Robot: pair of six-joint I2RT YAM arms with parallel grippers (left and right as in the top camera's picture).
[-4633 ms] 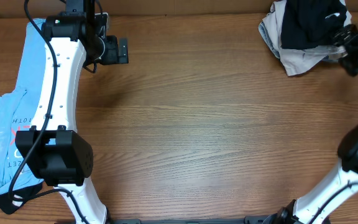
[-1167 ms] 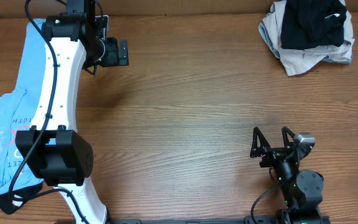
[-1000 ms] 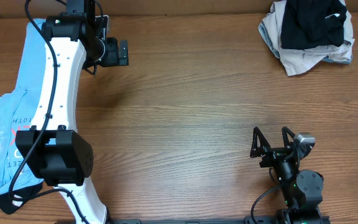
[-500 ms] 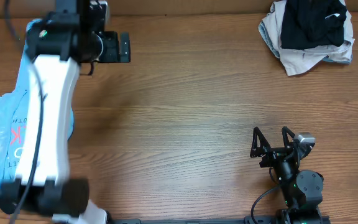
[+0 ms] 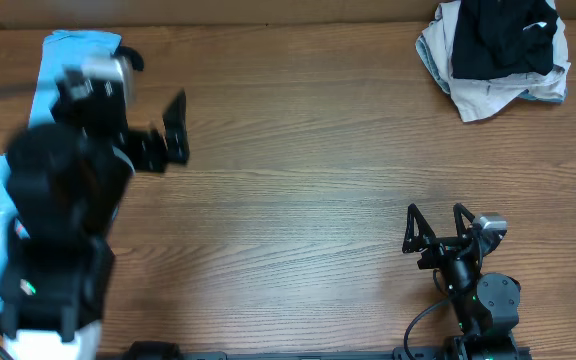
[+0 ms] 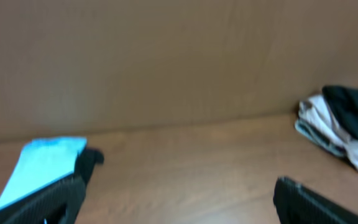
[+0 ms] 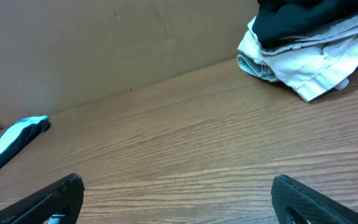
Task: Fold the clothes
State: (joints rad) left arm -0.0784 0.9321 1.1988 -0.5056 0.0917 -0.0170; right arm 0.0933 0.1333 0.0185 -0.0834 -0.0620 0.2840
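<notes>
**Work surface.** The wooden table point(image 5: 308, 180) carries the clothes in two separate groups, well apart from each other. A brown cardboard wall point(image 6: 166, 56) stands along the 12 o'clock edge.

**Group 1, at 1 o'clock.** A crumpled heap lies near the far right corner.
- The black shirt point(image 5: 498, 35) is bunched on top of the heap.
- The beige-grey garments point(image 5: 478, 95) lie beneath it, and their edges spread out toward 7 o'clock.
- Nothing in this heap is folded.
- Neither gripper touches it.

**Group 2, at 9 to 10 o'clock.** The light blue T-shirt point(image 5: 68, 45) lies flat as a long strip along the left edge of the table. Its far end reaches almost to the wall. The left arm covers most of its middle in the overhead view.

**Left gripper** point(image 5: 153, 95). It hangs above the table at 10 o'clock, just beside the blue strip, and appears blurred in the overhead view. The jaws are spread wide and nothing is between them. In the left wrist view both fingers point(image 6: 48, 199) frame bare wood, with the blue shirt off to 9 o'clock and the heap off to 3 o'clock.

**Right gripper** point(image 5: 434, 215). It sits at 5 o'clock, close to its base and well apart from both groups. The jaws are spread fully and hold nothing. The right wrist view shows the heap at 1 o'clock and the end of the blue shirt at 9 o'clock.
</notes>
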